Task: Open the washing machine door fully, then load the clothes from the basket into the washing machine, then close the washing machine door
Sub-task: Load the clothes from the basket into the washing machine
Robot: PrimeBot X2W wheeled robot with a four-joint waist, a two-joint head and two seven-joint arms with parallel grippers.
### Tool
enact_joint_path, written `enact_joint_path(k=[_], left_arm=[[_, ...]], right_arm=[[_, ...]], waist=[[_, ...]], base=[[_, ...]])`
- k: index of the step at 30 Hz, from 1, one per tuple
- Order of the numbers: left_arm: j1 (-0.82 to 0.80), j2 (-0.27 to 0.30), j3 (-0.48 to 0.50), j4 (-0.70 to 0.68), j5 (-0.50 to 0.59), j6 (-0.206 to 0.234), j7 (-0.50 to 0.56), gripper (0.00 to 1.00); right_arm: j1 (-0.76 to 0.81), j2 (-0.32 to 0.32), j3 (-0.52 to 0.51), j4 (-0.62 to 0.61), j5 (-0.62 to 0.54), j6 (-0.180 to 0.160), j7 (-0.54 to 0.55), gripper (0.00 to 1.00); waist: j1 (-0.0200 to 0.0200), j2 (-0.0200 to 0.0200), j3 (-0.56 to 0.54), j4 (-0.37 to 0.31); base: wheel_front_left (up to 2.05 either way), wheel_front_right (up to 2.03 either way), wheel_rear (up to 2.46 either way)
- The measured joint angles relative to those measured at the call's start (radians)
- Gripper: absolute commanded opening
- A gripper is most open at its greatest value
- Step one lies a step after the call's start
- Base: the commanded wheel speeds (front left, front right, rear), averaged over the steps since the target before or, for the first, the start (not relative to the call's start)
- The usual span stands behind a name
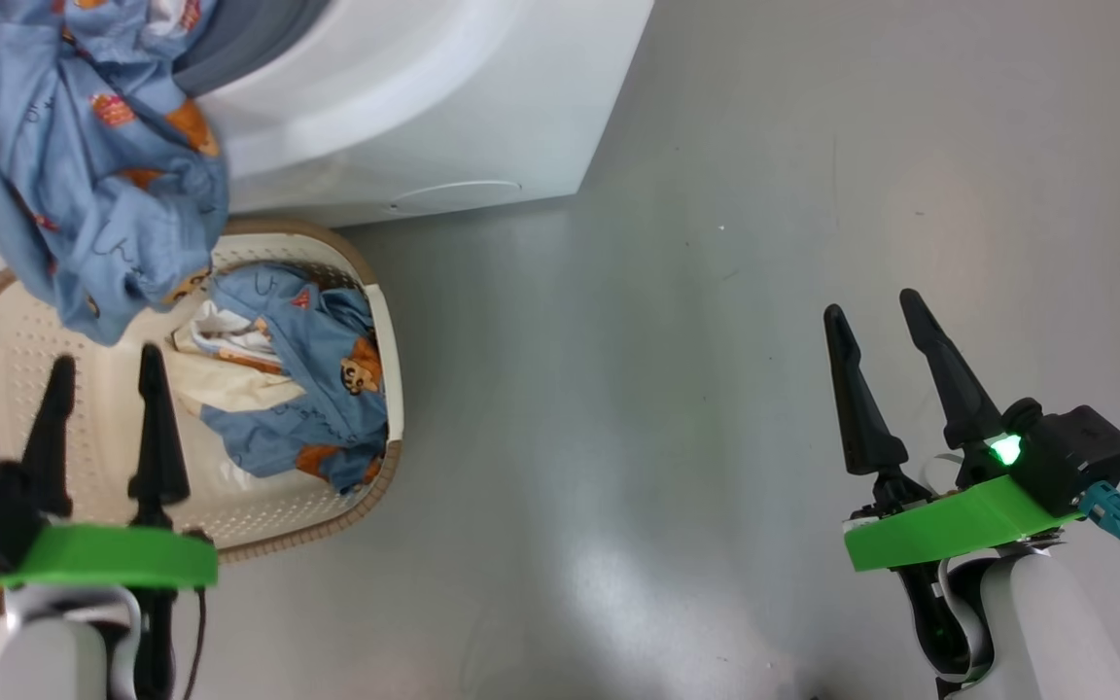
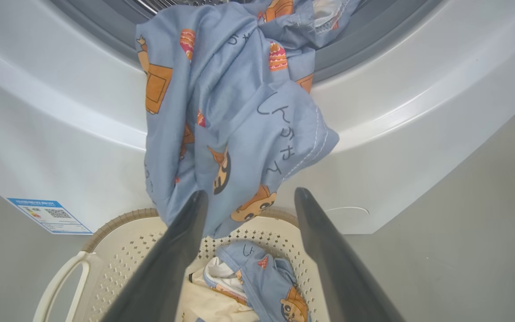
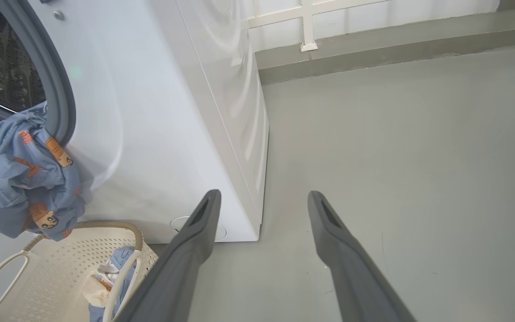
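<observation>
One light blue garment hangs out of the washing machine opening, draped over the front lip above the basket; the garment also hangs in the left wrist view and the garment in the right wrist view. More clothes lie in the basket's right half, one with a cream lining. My left gripper hovers open and empty over the basket, below the hanging garment. Off to the right, above the bare floor, my right gripper is open and empty. The washing machine door is out of view.
The cream basket stands on the grey floor right against the machine's front. A blue label sticker sits low on the machine. In the right wrist view a low wall ledge runs behind the machine.
</observation>
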Motion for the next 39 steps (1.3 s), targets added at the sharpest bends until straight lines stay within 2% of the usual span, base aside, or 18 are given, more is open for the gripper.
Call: enact_joint_path(k=[6, 12, 25, 34, 39], left_arm=[[-0.089, 0.018, 0.007, 0.046, -0.016, -0.008, 0.000, 1.00], [-0.163, 0.058, 0.012, 0.144, -0.014, -0.009, 0.001, 1.00], [-0.322, 0.100, 0.044, 0.337, -0.062, -0.018, 0.002, 1.00], [-0.450, 0.144, 0.003, 0.429, -0.075, -0.053, 0.004, 1.00], [-0.509, 0.156, -0.018, 0.485, -0.118, -0.065, 0.010, 1.00]], right_arm=[[0.000, 0.000, 0.006, 0.000, 0.007, 0.000, 0.000, 1.00], [-0.002, 0.000, 0.015, 0.003, 0.024, 0.000, 0.000, 1.00], [-0.011, 0.000, 0.030, 0.009, 0.051, 0.000, 0.000, 1.00], [-0.027, 0.000, 0.039, 0.008, 0.054, 0.000, 0.000, 1.00], [-0.030, 0.000, 0.048, 0.009, 0.061, 0.000, 0.000, 1.00]], waist=[[0.0000, 0.0000, 0.020, -0.012], [0.0000, 0.0000, 0.043, -0.029], [0.0000, 0.0000, 0.103, -0.052], [0.0000, 0.0000, 0.148, -0.058], [0.0000, 0.0000, 0.163, -0.064]], base=[[0.00, 0.00, 0.00], [0.00, 0.00, 0.00], [0.00, 0.00, 0.00], [0.00, 0.00, 0.00], [0.00, 0.00, 0.00]])
